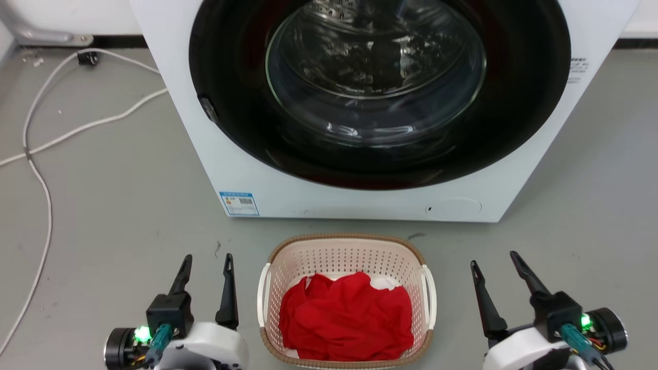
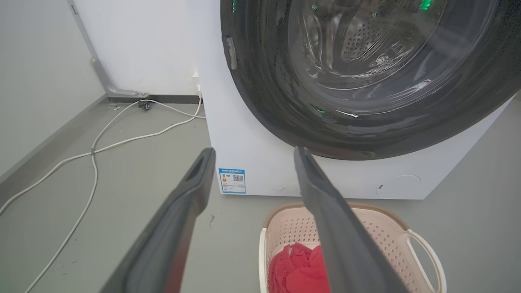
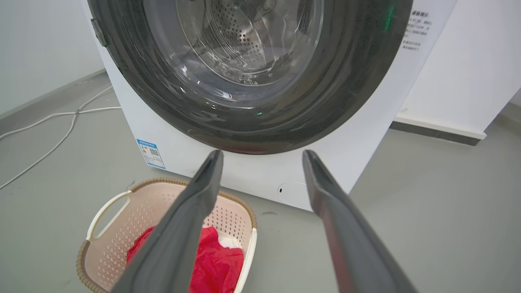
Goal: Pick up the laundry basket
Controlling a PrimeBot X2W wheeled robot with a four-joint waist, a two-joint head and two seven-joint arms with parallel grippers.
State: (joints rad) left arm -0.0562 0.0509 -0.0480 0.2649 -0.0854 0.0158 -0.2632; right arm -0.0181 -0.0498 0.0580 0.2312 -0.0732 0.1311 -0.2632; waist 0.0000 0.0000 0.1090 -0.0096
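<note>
Right of the left end effector (image 1: 208, 255), red cloth (image 1: 345, 318) hides the laundry basket (image 1: 349, 257)'s floor. Beyond it, the sticker (image 1: 239, 203)'s print is too small to read.

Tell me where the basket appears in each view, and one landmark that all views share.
Head view: basket at bottom centre, before the washer.
Left wrist view: bottom, right of centre, partly hidden.
Right wrist view: lower left, partly hidden.
Shared landmark: the blue label on the washer's front, lower left.
</note>
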